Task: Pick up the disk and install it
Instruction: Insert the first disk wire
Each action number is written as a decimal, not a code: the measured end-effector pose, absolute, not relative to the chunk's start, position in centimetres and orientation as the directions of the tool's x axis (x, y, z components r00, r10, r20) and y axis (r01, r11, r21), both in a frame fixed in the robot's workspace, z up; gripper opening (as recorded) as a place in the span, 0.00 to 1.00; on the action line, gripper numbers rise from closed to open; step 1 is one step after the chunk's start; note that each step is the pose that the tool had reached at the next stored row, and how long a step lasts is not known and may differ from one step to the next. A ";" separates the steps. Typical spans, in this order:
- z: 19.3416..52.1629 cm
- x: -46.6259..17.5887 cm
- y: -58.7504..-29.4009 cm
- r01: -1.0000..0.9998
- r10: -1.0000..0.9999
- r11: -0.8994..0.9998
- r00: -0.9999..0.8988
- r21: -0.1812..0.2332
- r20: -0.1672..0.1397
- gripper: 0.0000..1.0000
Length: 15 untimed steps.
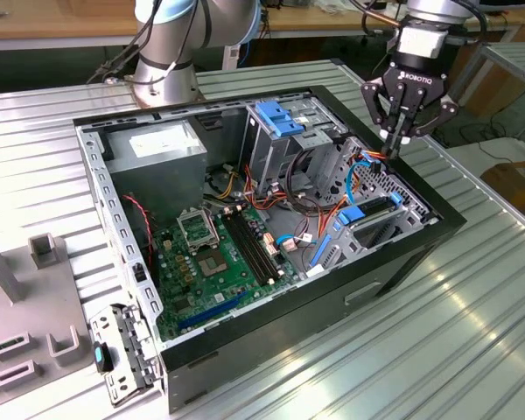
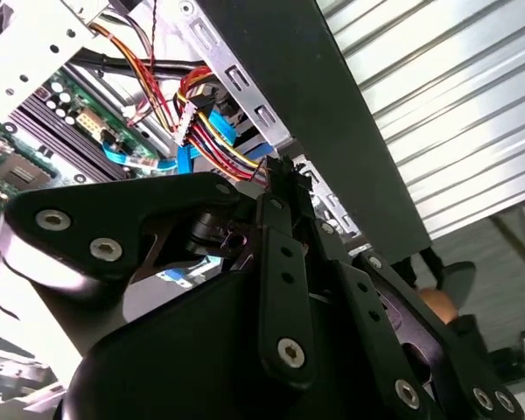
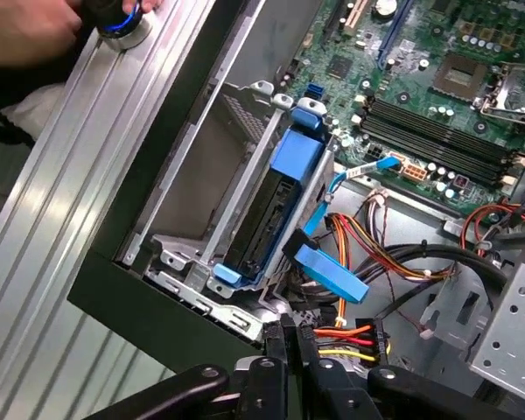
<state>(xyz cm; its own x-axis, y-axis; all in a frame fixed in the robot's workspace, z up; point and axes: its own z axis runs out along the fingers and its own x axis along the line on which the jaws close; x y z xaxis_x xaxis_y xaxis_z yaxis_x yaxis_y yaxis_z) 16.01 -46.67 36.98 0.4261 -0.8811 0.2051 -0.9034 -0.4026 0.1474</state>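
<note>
1. The disk stands on edge inside a metal drive cage in the first wrist view, with blue rails framing it.
2. In the exterior view that cage is at the right end of the open computer case, against its far-right wall.
3. The end effector hangs just above that end of the case, its fingers pressed together.
4. In both wrist views the end effector's tips are just beside a black cable plug with red and yellow wires, next to the cage; whether they pinch it I cannot tell.
5. The green motherboard lies on the case floor, and a grey power-supply box fills the far-left corner.
6. The case rests on a ribbed metal counter.
7. A person's hand rests at the counter's edge in the first wrist view.
</note>
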 end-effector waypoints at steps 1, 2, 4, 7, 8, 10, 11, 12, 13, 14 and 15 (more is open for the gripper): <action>37.0 16.0 -46.7 -0.910 -0.887 -0.388 0.412 0.148 0.207 0.16; 37.0 16.0 -46.7 -0.914 -0.891 -0.379 0.403 0.148 0.209 0.16; 37.0 15.9 -46.7 -0.918 -0.896 -0.372 0.393 0.136 0.205 0.16; 36.9 15.9 -46.7 -0.919 -0.904 -0.376 0.391 0.117 0.170 0.16; 37.0 15.9 -46.8 -0.919 -0.907 -0.377 0.391 0.111 0.157 0.16; 36.9 15.9 -47.1 -0.920 -0.910 -0.379 0.391 0.104 0.142 0.16; 36.9 15.9 -47.3 -0.920 -0.910 -0.379 0.390 0.102 0.138 0.16; 36.9 15.9 -47.4 -0.920 -0.911 -0.379 0.390 0.102 0.137 0.16; 36.8 15.9 -47.5 -0.920 -0.911 -0.378 0.389 0.101 0.136 0.16; 36.8 15.9 -47.5 -0.920 -0.911 -0.379 0.389 0.098 0.134 0.16; 36.8 15.9 -47.5 -0.921 -0.912 -0.379 0.389 0.095 0.131 0.16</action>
<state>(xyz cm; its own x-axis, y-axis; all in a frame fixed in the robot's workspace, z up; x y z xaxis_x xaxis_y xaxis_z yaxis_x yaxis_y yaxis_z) 15.91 -47.49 36.83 0.3887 -0.9120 0.1312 -0.9206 -0.3788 0.0946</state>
